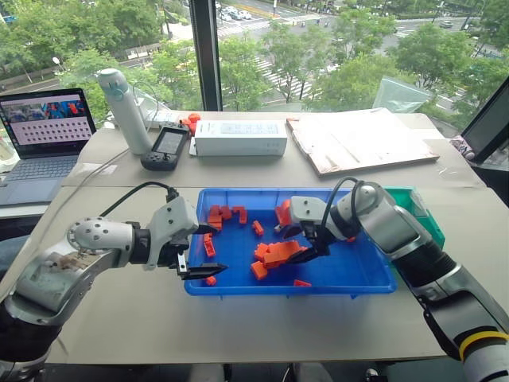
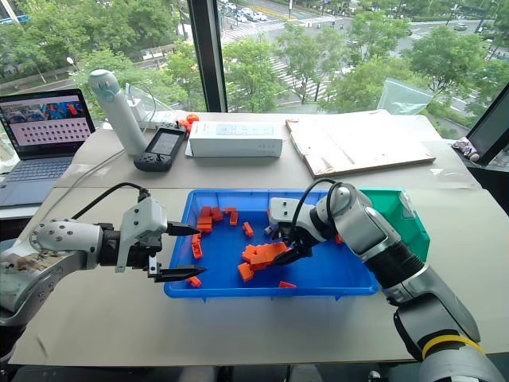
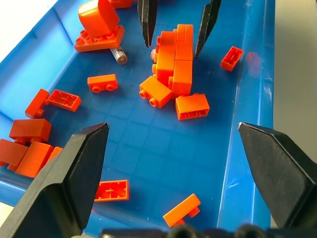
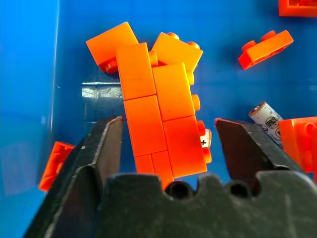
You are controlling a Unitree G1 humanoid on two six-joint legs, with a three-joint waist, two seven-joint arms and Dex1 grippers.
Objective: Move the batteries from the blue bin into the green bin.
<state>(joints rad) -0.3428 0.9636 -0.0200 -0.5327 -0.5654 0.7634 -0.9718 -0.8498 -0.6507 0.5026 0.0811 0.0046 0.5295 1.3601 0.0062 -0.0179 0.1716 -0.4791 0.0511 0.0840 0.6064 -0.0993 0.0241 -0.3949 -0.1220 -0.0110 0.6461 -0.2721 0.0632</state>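
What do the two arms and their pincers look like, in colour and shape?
Both arms are rounded silver-grey metal with black joints. Each ends in a light-grey block carrying a pincer, left pincer and right pincer, of two black tapered fingers. A black cable loops over each wrist; a yellow band rings the right forearm.

The left gripper [image 1: 198, 251] is held with its fingers spread wide, while the right gripper [image 1: 298, 243] is angled downward from a bent wrist, its fingers partly apart.

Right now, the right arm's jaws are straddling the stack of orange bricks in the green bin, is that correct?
Not quite: the stack of orange bricks lies in the blue bin, not the green bin. The right wrist view shows blue floor beneath the straddling jaws.
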